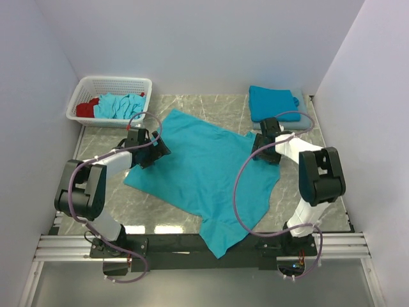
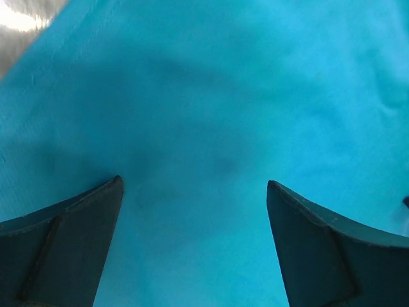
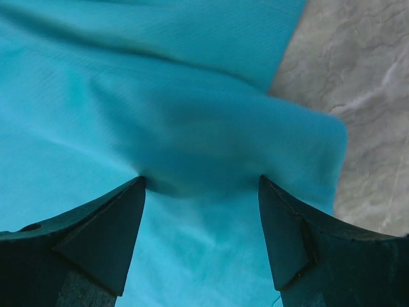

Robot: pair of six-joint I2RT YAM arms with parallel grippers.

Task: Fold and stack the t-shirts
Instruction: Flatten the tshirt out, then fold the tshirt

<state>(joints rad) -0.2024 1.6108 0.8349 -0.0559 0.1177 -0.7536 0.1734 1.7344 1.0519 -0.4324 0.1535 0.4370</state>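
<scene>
- The left gripper [image 2: 193, 181] is spread wide, both fingers down over the spread t-shirt [image 1: 204, 173] at its far-left side. Nothing is pinched yet, and flat cloth fills the gap between them.
- The right gripper [image 3: 201, 179] is likewise spread, set over the shirt's far-right edge. A soft ridge of cloth rises between its fingers, and bare marble table [image 3: 358, 96] shows just beyond the hem.
- The shirt lies open and skewed across the middle of the table, its nearest part reaching over the near edge between the arm bases.
- The step in hand looks like taking hold of the two sides for a fold. To do it well, each gripper should probably press down to the table and close on the edge itself, so cloth gathers in rather than slips out.
- Both should likely close together and lift evenly, since one side leading would drag the shirt askew.
- A folded t-shirt [image 1: 273, 102] lies at the far right, and crumpled t-shirts [image 1: 118, 105] lie in the white basket [image 1: 137, 82] at the far left.
</scene>
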